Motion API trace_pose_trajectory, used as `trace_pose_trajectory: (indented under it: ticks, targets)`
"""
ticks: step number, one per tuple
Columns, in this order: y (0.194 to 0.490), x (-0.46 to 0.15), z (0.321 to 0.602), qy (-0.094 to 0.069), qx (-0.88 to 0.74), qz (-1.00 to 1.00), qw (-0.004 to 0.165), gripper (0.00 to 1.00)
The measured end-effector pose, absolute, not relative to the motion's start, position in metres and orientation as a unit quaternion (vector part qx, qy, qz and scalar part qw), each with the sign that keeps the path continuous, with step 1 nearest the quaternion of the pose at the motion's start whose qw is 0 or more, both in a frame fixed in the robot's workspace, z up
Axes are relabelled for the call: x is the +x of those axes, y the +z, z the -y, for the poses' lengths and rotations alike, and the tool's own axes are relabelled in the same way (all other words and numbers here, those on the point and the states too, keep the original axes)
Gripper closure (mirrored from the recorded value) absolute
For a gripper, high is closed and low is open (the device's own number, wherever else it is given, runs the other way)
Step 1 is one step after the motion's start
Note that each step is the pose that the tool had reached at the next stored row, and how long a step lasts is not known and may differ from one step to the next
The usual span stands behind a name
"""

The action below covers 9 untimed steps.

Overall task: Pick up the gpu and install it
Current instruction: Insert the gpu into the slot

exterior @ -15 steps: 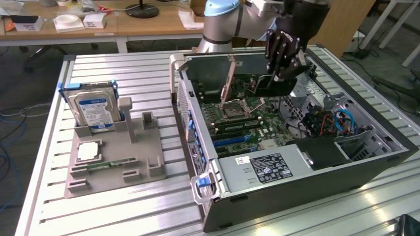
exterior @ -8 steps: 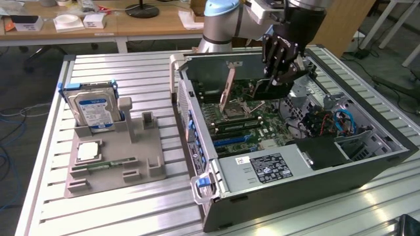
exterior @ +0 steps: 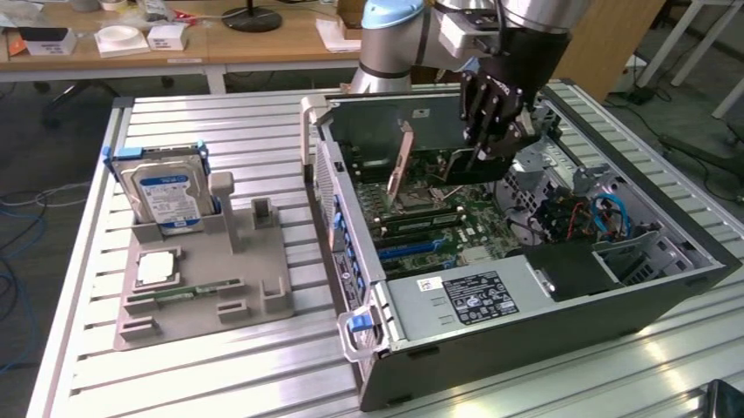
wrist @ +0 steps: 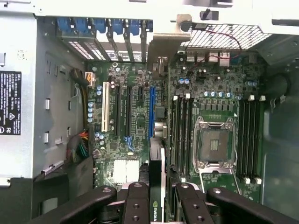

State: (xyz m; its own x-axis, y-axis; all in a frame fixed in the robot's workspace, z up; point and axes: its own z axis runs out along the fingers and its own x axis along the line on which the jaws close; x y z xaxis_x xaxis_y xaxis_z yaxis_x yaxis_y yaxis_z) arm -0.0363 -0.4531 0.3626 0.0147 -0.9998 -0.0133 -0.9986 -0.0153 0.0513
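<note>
The gpu (wrist: 156,184) is a thin dark card seen edge-on between my fingers (wrist: 138,203), with a logo on its near end. Its silver bracket (wrist: 164,46) reaches toward the case's rear slot openings. My gripper (wrist: 159,205) is shut on the gpu. In the exterior view my gripper (exterior: 489,150) hangs inside the open computer case (exterior: 651,261), holding the gpu (exterior: 448,170) upright just above the motherboard (exterior: 465,222). The card lines up roughly over the blue expansion slot (wrist: 152,112), and I cannot tell whether it touches the board.
Beside the case, on the exterior view's left, a grey fixture (exterior: 261,270) holds a hard drive (exterior: 169,196), a processor chip (exterior: 157,266) and a memory stick (exterior: 186,292). The power supply (exterior: 465,300) and the case walls hem in the gripper. Memory slots (wrist: 180,133) flank the processor socket (wrist: 214,144).
</note>
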Motion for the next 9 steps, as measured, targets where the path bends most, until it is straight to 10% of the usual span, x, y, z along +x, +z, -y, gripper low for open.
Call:
trace_pose_trajectory:
  ticks: [9]
  targets:
    - [0.354, -0.050, 0.455, -0.011, 0.717, 0.697, 0.003, 0.74]
